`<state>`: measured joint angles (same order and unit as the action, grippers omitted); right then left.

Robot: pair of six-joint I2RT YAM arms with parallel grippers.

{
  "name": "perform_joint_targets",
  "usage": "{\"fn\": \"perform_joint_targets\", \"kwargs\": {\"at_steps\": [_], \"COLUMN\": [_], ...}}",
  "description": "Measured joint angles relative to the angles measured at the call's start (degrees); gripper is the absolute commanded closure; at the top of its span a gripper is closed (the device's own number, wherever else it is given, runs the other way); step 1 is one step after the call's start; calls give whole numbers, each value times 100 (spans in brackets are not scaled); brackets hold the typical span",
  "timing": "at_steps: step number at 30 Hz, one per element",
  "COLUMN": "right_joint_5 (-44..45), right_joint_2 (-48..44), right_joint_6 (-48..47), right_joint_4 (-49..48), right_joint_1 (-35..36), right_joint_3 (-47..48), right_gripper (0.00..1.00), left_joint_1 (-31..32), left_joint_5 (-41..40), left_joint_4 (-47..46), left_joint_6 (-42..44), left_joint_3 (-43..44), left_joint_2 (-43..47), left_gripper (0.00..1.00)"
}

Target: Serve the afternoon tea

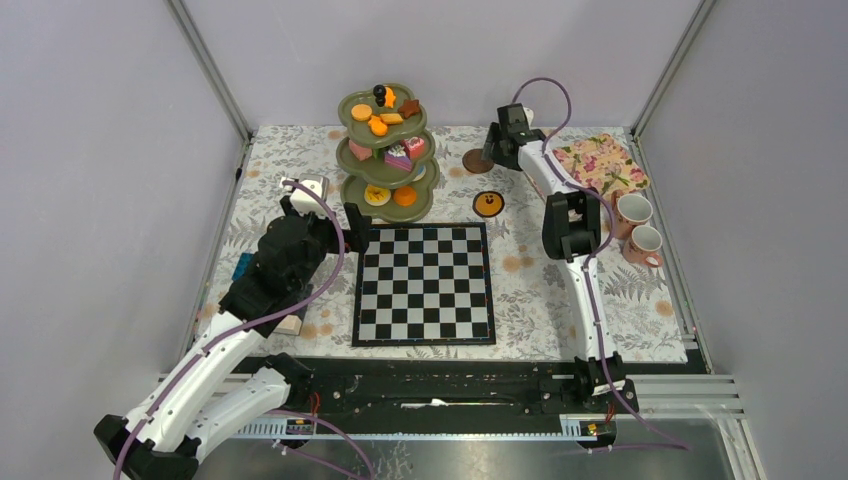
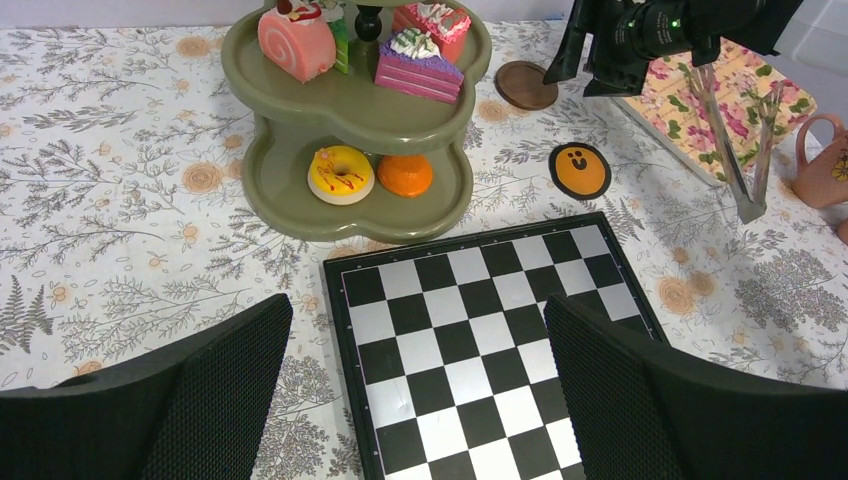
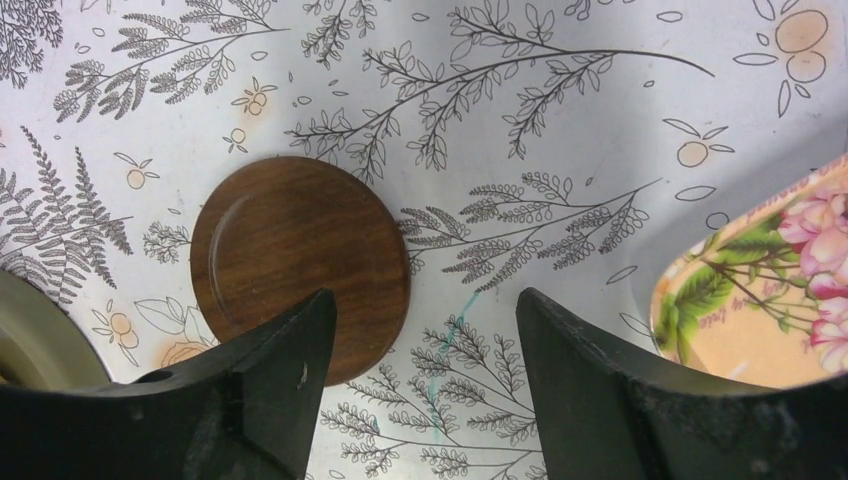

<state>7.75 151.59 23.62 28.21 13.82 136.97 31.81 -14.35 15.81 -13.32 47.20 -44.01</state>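
The olive-green three-tier stand [image 1: 345,188] stands at the back of the table with toy pastries on each tier. In the left wrist view its lowest tier [image 2: 262,170] carries a yellow donut [image 2: 340,173] and an orange pastry [image 2: 405,175], and the middle tier a pink roll [image 2: 296,40] and a cake slice [image 2: 420,65]. Two pink cups [image 1: 633,210] [image 1: 645,245] sit at the right edge. My left gripper [image 1: 350,235] [image 2: 418,330] hangs open over the chessboard's far-left corner, empty. My right gripper [image 1: 495,150] [image 3: 425,310] is open just right of a round brown coaster [image 3: 300,260], holding nothing.
A black-and-white chessboard [image 1: 425,283] fills the table's middle. An orange smiley coaster [image 1: 488,204] lies behind it. A floral tray [image 1: 600,165] at the back right carries metal tongs [image 2: 740,150]. Blue [image 1: 243,265] and beige [image 1: 290,323] blocks lie under the left arm.
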Motion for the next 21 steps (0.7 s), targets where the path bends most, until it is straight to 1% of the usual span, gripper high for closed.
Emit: {"fn": "perform_joint_targets", "kwargs": {"at_steps": [5,13,17,21], "right_joint_5": [225,826,1086,1261], "right_joint_2": [188,398,391,181], "right_joint_6": [-144,-953,-1187,-1220], "right_joint_4": [219,643,684,560], "right_joint_1": [66,319,448,492], "right_joint_3": [358,820,800,409], "right_gripper": [29,29,32,35], "left_joint_1": [0,0,0,0], "left_joint_5": [2,24,24,24], "left_joint_4": [0,2,0,2], "left_joint_6": [0,0,0,0], "left_joint_3": [0,0,0,0], "left_joint_2": [-2,-48,-52,-68], "left_gripper": [1,1,1,1]}}
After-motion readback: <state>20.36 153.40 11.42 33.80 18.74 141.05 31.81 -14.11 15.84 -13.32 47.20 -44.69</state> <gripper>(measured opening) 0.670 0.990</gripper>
